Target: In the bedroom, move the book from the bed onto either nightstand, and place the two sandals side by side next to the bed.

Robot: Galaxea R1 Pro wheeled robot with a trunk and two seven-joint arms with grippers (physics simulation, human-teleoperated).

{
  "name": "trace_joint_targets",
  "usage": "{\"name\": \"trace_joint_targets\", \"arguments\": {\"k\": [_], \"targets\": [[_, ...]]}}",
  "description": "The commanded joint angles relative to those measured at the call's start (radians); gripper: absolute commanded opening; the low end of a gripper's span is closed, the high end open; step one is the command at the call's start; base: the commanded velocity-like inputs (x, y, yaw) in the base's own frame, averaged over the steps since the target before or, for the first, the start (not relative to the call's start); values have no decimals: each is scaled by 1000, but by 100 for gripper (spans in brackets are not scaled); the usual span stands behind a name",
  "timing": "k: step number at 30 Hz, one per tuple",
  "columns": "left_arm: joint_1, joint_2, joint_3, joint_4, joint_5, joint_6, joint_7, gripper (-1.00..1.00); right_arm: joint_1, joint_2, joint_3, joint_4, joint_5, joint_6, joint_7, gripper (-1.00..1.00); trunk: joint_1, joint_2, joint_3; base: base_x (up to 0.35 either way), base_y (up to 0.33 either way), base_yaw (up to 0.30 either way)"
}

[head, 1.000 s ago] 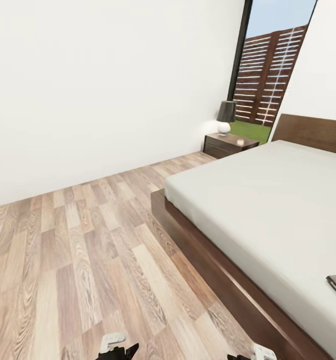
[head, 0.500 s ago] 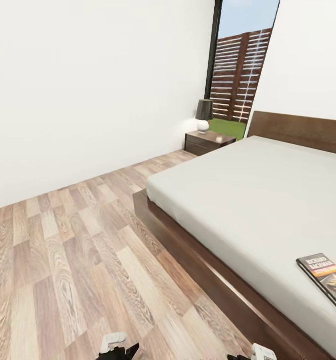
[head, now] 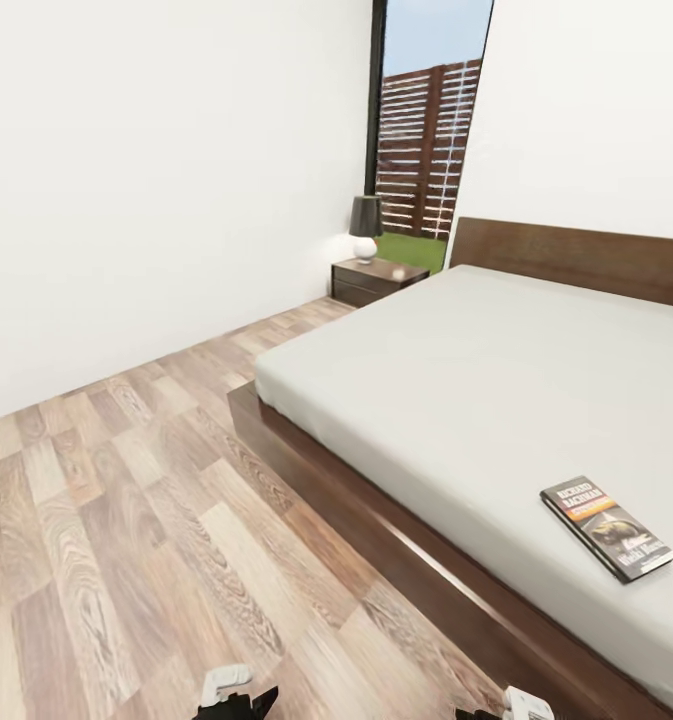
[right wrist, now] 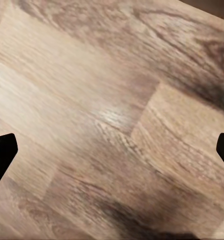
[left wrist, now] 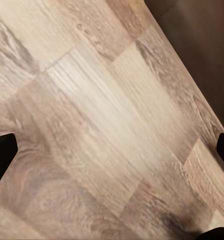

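Down at the lower edge of the head view we see our left gripper and right gripper hanging low over the wood-plank floor, and in each wrist view the dark fingertips stand wide apart with nothing but planks between them. Moving rightward, the white wall runs back to the nightstand, which carries a dark-shaded lamp beside the tall window with its slatted fence. Further right lies the bed with its brown headboard, and the book rests flat on the grey mattress near the bed's close side edge, well apart from the nightstand.
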Motion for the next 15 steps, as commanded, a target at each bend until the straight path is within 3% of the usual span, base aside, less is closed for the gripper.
{"name": "trace_joint_targets", "arguments": {"k": [1, 15], "targets": [[0, 0, 7, 1, -2, -1, -6, 100, -1, 0, -2, 1, -6, 1, 4, 100, 0, 0, -1, 0, 0, -259], [0, 0, 7, 1, -2, -1, -6, 100, -1, 0, -2, 1, -6, 1, 5, 100, 0, 0, -6, 0, 0, -259]]}}
